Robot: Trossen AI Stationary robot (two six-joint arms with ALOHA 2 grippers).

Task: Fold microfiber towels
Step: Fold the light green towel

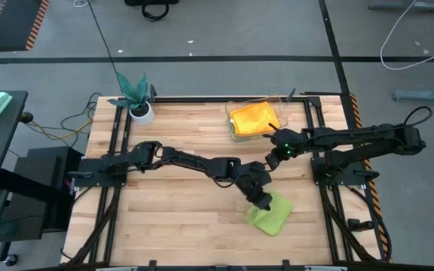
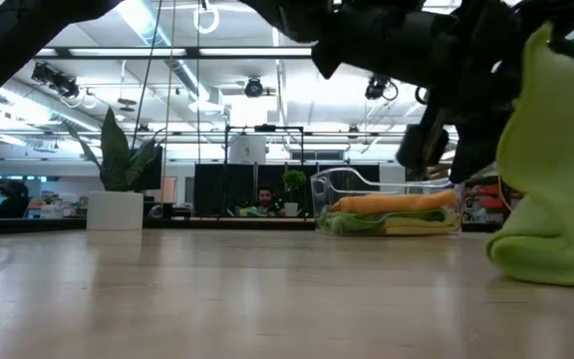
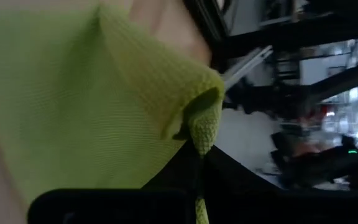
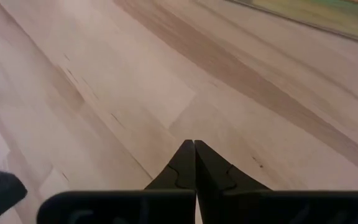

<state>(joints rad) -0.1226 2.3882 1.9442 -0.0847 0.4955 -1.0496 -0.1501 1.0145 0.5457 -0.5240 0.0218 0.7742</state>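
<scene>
Wooden counter (image 1: 179,226), left gripper (image 1: 263,203) lower right of centre, jaws clamped on lime green towel (image 1: 271,214), right gripper (image 1: 274,156) above it, jaws together, empty

Left gripper (image 1: 261,202) tips buried in the lime green towel (image 1: 270,213), so the grip point is hidden from above. Low view cuts that towel (image 2: 549,170) off at the right edge. Towels in the clear bin (image 1: 258,119) overlap, count unclear. Person (image 2: 263,200) behind the bench too small to make out. Room beyond the towel in the left wrist view is blurred.
</scene>
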